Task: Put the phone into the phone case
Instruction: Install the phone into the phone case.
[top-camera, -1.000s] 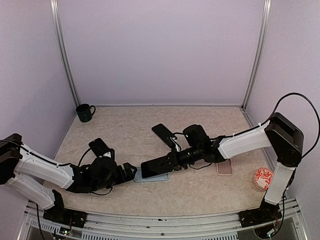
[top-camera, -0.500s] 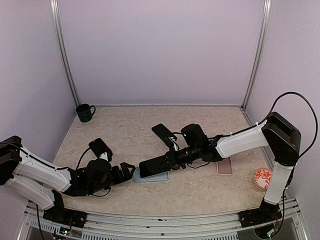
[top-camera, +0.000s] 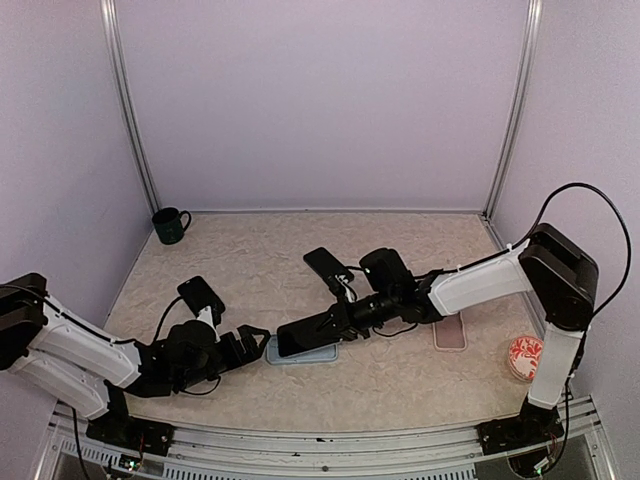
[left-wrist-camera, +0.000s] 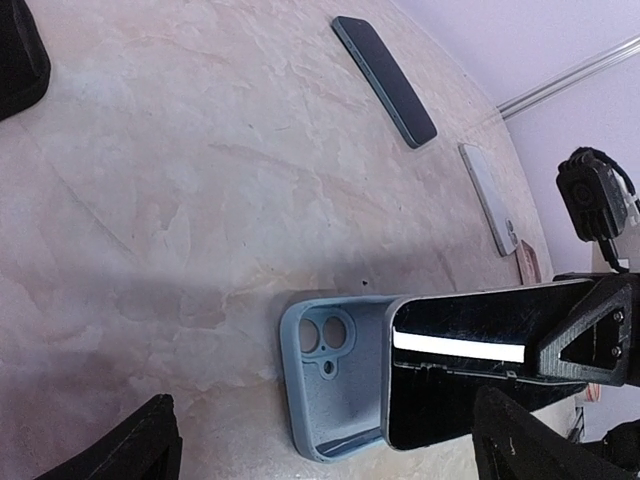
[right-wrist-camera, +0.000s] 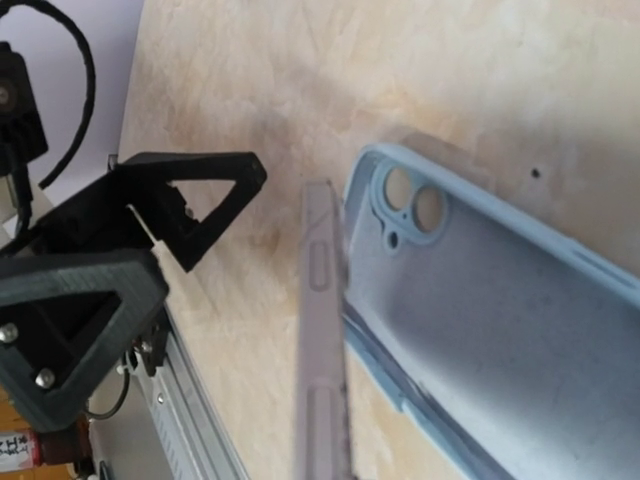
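1. I see the right tool (top-camera: 340, 322) pressed together on the phone (top-camera: 305, 334), pinching it by its right end near the middle of the table (top-camera: 400, 380)
2. The phone is dark, tilted with its screen side up, and it hangs over the right part of the phone case (top-camera: 315, 354)
3. The phone case is pale blue and lies flat on the table, open side up; in the left wrist view its camera-hole end (left-wrist-camera: 322, 345) is uncovered, left of the phone (left-wrist-camera: 450, 405)
4. I cannot tell whether the phone's lower edge touches the case or sits just above it
5. The left tool (top-camera: 252, 345) is spread wide and holds nothing; it lies low, just left of the case, with one finger (left-wrist-camera: 135, 450) on each side in its own view
6. Elsewhere on the table: a second dark phone (top-camera: 325, 265) behind the right tool, a pink case (top-camera: 450, 336) to the right, a red patterned dish (top-camera: 526, 357) near the right edge, and a dark mug (top-camera: 170, 225) in the far left corner
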